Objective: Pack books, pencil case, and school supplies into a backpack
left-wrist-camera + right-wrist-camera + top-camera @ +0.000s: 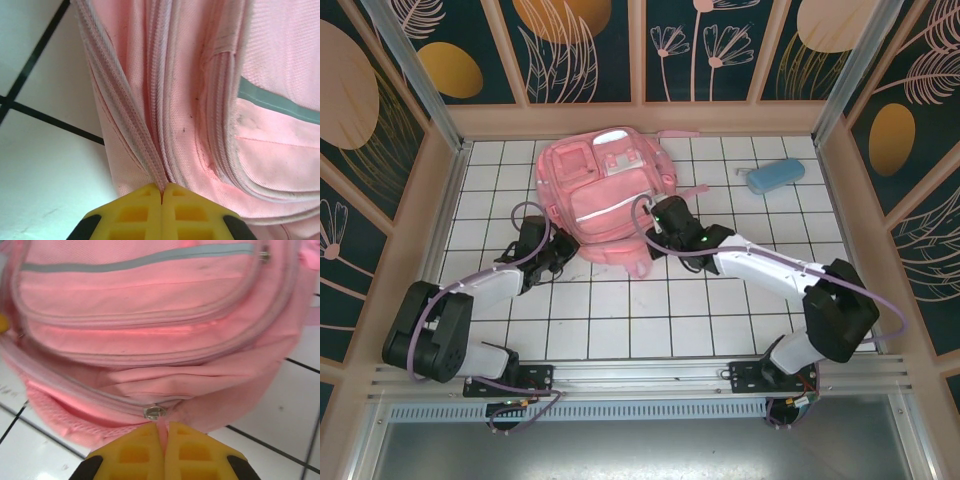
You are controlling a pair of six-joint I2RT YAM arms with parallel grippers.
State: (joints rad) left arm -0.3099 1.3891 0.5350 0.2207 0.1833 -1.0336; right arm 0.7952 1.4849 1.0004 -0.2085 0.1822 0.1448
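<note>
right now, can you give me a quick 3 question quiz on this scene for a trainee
1. True or false: the pencil case lies on the table, apart from the backpack.
2. The right gripper is: A open above the table; B shut on backpack fabric by a zip pull; C holding the pencil case.
3. Fill in: the left gripper is shut on the ____'s zip seam.
Key: 1 true; 2 B; 3 backpack.

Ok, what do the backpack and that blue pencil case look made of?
The backpack: soft woven fabric, matte pink, weave and stitched zipper seams visible. The pencil case: smooth light blue shell, perhaps plastic or coated fabric; too small to tell.
</note>
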